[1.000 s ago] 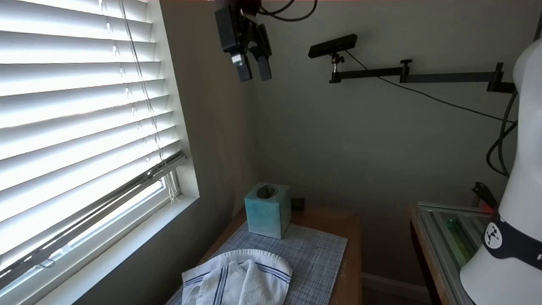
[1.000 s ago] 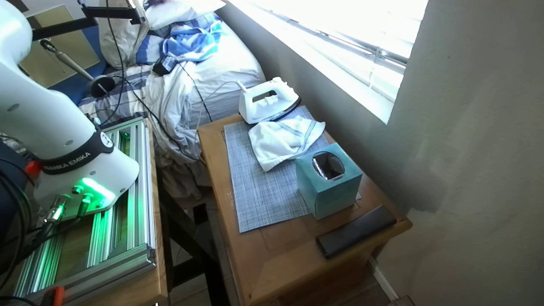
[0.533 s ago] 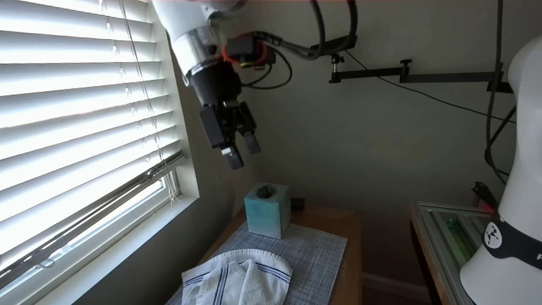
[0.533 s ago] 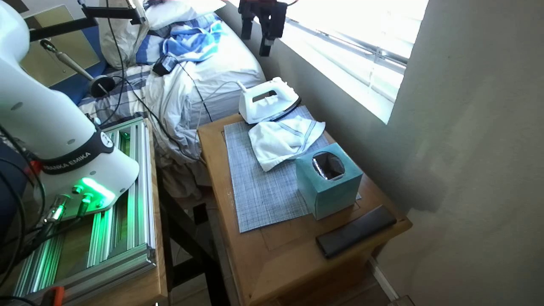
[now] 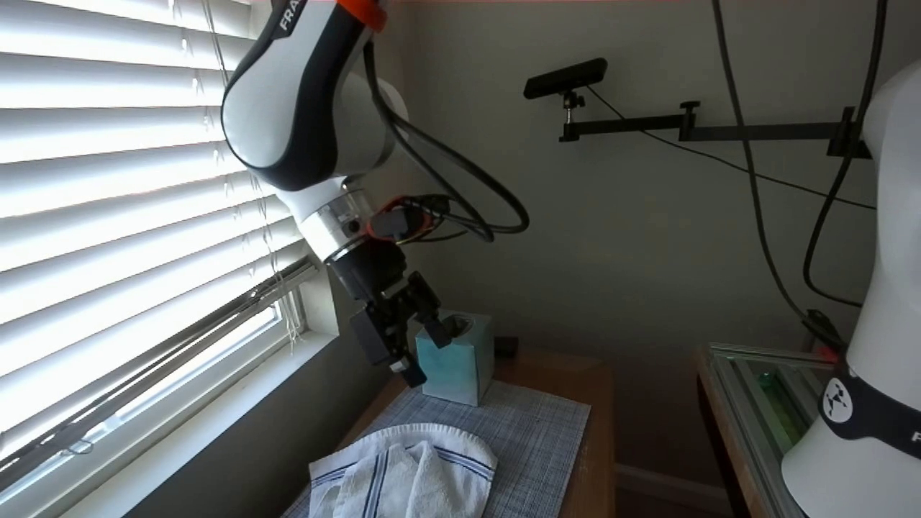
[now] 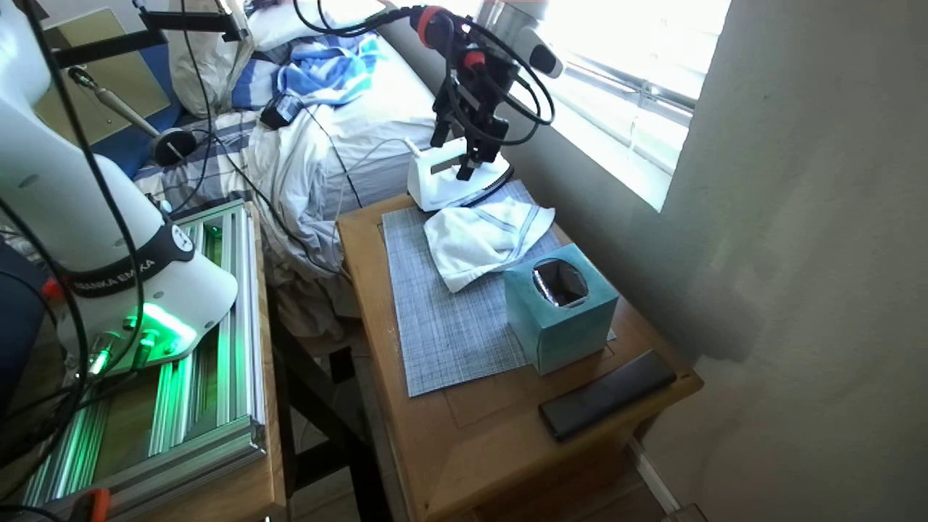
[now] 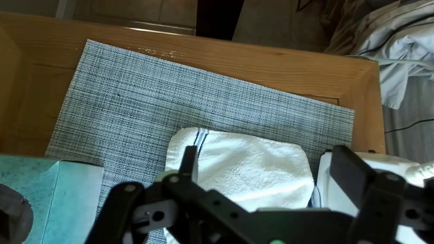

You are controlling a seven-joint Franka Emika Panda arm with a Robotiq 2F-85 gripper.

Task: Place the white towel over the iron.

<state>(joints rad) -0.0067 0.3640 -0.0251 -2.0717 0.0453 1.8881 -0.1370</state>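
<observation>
The white towel with blue stripes lies crumpled on the grey mat, in both exterior views (image 5: 403,471) (image 6: 482,239) and in the wrist view (image 7: 251,166). The white iron (image 6: 435,188) stands on the table right beside the towel. It also shows in the wrist view (image 7: 335,193), partly behind a finger. It is out of view in an exterior view. My gripper (image 5: 427,355) is open and empty above the table, in front of part of the iron in an exterior view (image 6: 451,156). In the wrist view its fingers (image 7: 265,152) span the towel, and the gripper body hides the towel's lower part.
A teal tissue box (image 6: 562,312) stands on the mat (image 6: 453,348) beside the towel. A dark case (image 6: 607,395) lies at the table's (image 6: 478,464) end. The window blinds (image 5: 144,180) and sill run along the table. A bed (image 6: 391,109) lies beyond the iron.
My arm has come down from the top of the view, bringing the open gripper low over the table near the towel and iron. Towel, iron and tissue box have not moved.
</observation>
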